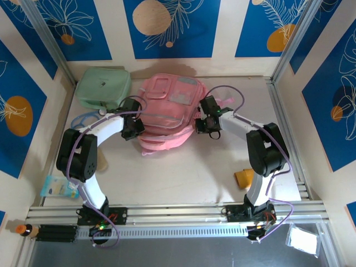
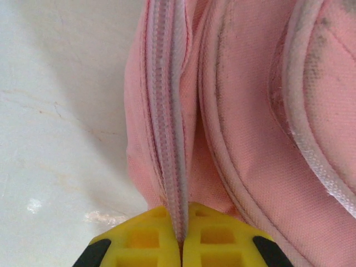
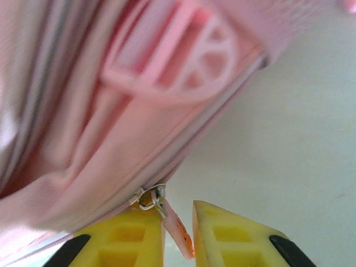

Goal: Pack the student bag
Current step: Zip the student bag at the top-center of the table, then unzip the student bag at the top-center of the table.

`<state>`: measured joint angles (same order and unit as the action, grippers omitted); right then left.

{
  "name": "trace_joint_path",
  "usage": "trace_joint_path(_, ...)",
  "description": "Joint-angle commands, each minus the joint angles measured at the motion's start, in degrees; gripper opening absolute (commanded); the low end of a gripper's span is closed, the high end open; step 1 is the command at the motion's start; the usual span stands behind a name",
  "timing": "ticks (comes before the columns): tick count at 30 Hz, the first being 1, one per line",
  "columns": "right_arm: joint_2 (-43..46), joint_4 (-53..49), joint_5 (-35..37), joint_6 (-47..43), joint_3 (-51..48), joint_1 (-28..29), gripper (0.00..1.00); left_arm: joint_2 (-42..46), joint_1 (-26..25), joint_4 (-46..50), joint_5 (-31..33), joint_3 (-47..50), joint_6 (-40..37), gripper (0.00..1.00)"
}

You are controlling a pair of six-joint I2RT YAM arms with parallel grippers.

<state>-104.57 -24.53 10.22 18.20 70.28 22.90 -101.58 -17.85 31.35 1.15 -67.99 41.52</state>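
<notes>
Student bag (image 1: 169, 114) lies flat just beside the mint-green case (image 1: 103, 88), to its right. The left gripper (image 2: 181, 242) is clamped on the bag's zip seam (image 2: 167, 111). The right gripper (image 3: 179, 214) has its jaws slightly parted around the zip pull (image 3: 181, 239). That loose hold could let the pull slip free.

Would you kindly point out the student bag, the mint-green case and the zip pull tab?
student bag (image 1: 164, 104): top external view, pink front panel.
mint-green case (image 1: 103, 88): top external view, middle of lid.
zip pull tab (image 3: 179, 233): right wrist view, middle of tab.
</notes>
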Motion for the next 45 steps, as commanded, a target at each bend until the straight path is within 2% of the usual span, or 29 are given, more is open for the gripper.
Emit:
trace_joint_path(1, -1.88, 2.27, 0.89, -0.77, 2.77, -2.77, 0.21, 1.42, 1.33, 4.56, 1.71, 0.2, -3.77, 0.0)
trace_joint_path(8, -4.72, 1.06, 2.75, 1.42, 6.97, -5.96, 0.32, 1.54, 1.33, 4.94, 0.74, 0.6, -5.56, 0.0)
trace_joint_path(11, -4.32, 0.42, 1.31, 1.94, 7.36, -6.3, 0.34, 1.79, 1.36, 5.0, 0.42, 0.85, -5.22, 0.0)
trace_joint_path(16, 0.31, 1.34, -3.06, 2.89, 4.04, -6.12, 0.44, 3.74, 1.18, 3.98, -1.82, 1.77, -4.67, 0.0)
trace_joint_path(19, 5.1, 2.58, -5.64, 4.21, 0.07, -6.26, 0.52, 6.0, 0.62, 4.62, -2.05, 1.63, -5.83, 0.11)
trace_joint_path(21, 8.46, 3.61, -7.92, 6.0, -2.6, -6.51, 0.58, 7.63, 0.01, 5.62, -1.81, 0.96, -7.66, 0.28)
trace_joint_path(23, 11.16, 5.22, -10.48, 7.72, -5.15, -6.72, 0.63, 8.99, -0.75, 6.75, -1.23, -0.28, -9.96, 0.38)
trace_joint_path(28, 16.06, 10.22, -14.86, 11.24, -10.63, -7.47, 0.76, 9.88, -4.11, 8.72, 1.45, -3.95, -17.92, 0.63)
trace_joint_path(30, 17.39, 12.02, -16.39, 12.29, -12.16, -7.86, 0.8, 9.55, -6.61, 8.21, 2.81, -5.42, -23.13, 0.74)
trace_joint_path(33, 18.73, 13.88, -18.33, 13.65, -13.64, -8.29, 0.85, 7.91, -11.64, 7.82, 5.73, -8.66, -32.72, 0.85)
trace_joint_path(38, 19.84, 14.52, -19.26, 14.62, -14.54, -8.55, 0.86, 3.25, -17.55, 5.06, 8.81, -11.96, -48.61, 0.88)
trace_joint_path(45, 21.44, 14.69, -20.31, 15.01, -15.91, -9.56, 0.86, -1.36, -18.98, 2.29, 8.39, -13.4, -66.89, 0.82)
